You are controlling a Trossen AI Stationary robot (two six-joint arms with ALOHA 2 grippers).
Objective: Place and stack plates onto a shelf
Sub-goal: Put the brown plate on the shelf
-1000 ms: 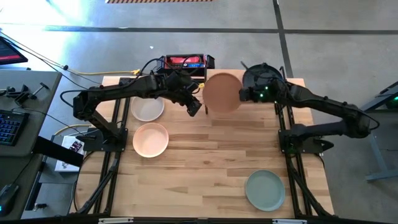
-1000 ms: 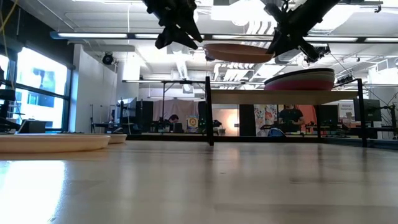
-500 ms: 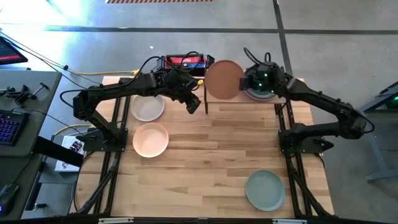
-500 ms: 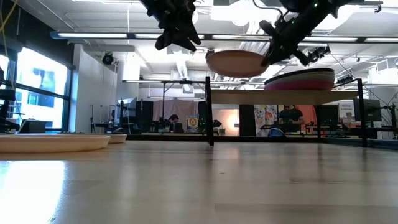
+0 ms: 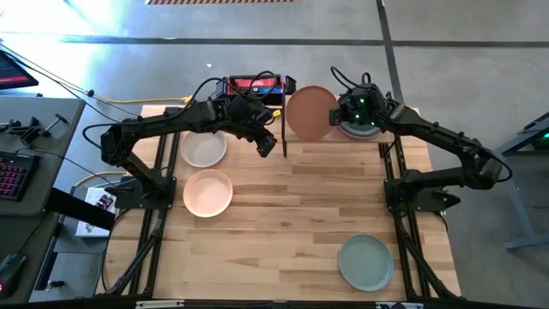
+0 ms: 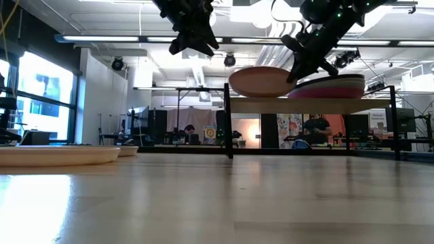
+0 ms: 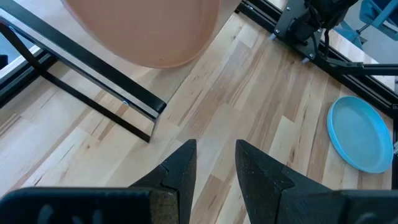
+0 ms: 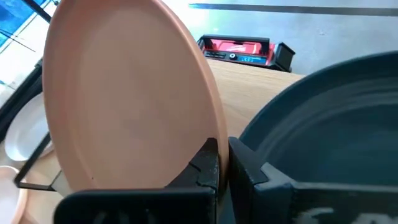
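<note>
Tan, matte and round, the plate (image 5: 310, 112) is held at its rim by the right gripper (image 5: 340, 118), whose fingers (image 8: 208, 163) are clamped shut on the edge nearest the stack (image 6: 329, 87). The plate hangs tilted above the bare left half of the shelf (image 6: 271, 106), apart from the wood, with its far edge dipping toward the panel in the low view. To set it down well, the plate should be levelled before it is lowered, kept clear of the black post (image 6: 228, 122) at the shelf's corner and of the dark slate plate (image 8: 323, 137) topping the stack just beside it, and released only once it rests flat. The plate extends away from the fingers toward the left arm, so nearly all its weight sits beyond the grip; a slow descent is judged safer. The left gripper (image 5: 268, 146) hovers over the worktop (image 5: 292, 223) near the shelf's front edge, its fingers (image 7: 180, 171) narrowly parted and holding nothing. 3 more plates lie on the worktop: white (image 5: 203, 148), peach (image 5: 208, 192) and pale green (image 5: 365, 262).
</note>
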